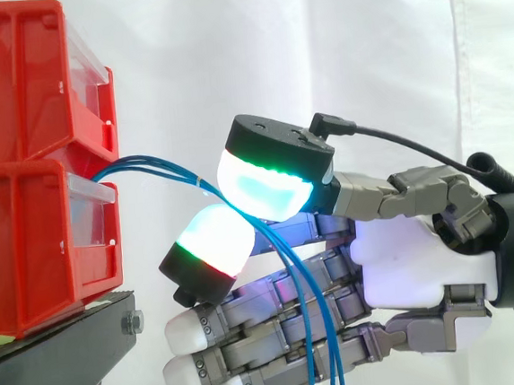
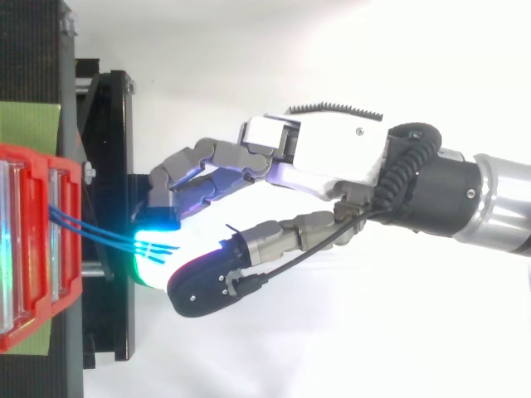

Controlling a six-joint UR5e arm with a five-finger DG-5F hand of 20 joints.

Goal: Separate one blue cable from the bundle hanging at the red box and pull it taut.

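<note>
At the left, two red bins (image 1: 28,249) sit stacked on a black stand (image 1: 55,354). The blue cables (image 1: 147,169) come out of the gap between the upper and lower bin. They are thin, smooth strands that lie close together in a small bundle. In the top view they run side by side (image 2: 91,230).

From the bins, their long axis runs rightward and about level, with a slight arch, towards the hand (image 1: 417,269). There the bundle passes between two glowing fingertips (image 1: 266,187), a cyan-and-green pad above and a white pad with a red and green band below. These two curl in and pinch the cables, while the other fingers lie nearly straight, pointing left towards the bins. Just right of the pinch, the strands bend sharply. They hang steeply down across those straight fingers and leave the bottom edge. A white curtain (image 1: 226,42) hangs behind.
</note>
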